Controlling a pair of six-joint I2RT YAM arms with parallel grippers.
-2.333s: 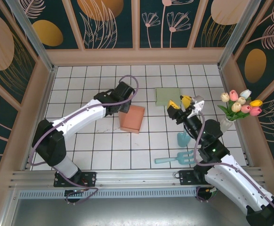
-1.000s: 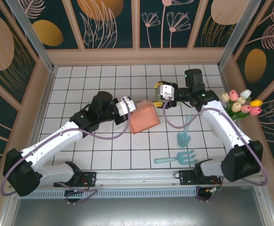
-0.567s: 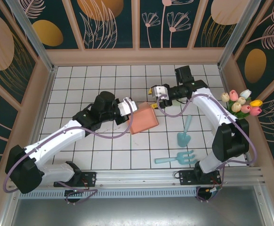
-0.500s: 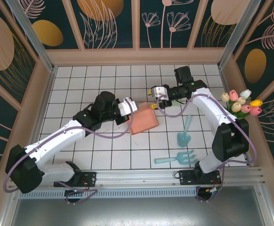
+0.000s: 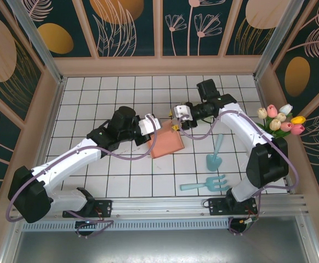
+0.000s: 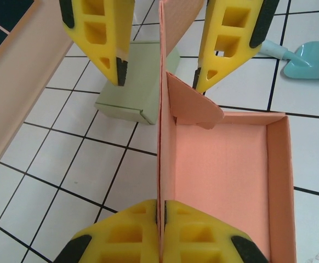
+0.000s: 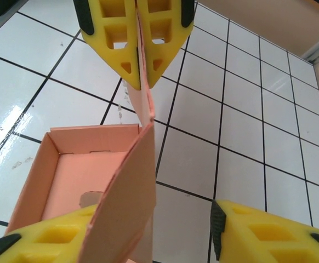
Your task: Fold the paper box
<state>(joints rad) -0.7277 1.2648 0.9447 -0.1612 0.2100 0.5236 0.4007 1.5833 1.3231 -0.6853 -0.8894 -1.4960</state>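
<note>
Standing mid-table on glossy white tiles (image 5: 121, 164), the matte salmon paper box (image 5: 167, 145) is a shallow rectangular tray with one tall, thin flap (image 6: 160, 137) upright. The left gripper (image 6: 160, 211) pinches that flap, and the right gripper (image 6: 160, 79) straddles it with its ribbed yellow fingers (image 6: 107, 33) spread.

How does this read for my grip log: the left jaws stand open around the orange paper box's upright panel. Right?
Not open: the left jaws stand shut on the upright panel of the orange paper box, pinching its edge, as the left wrist view shows.
</note>
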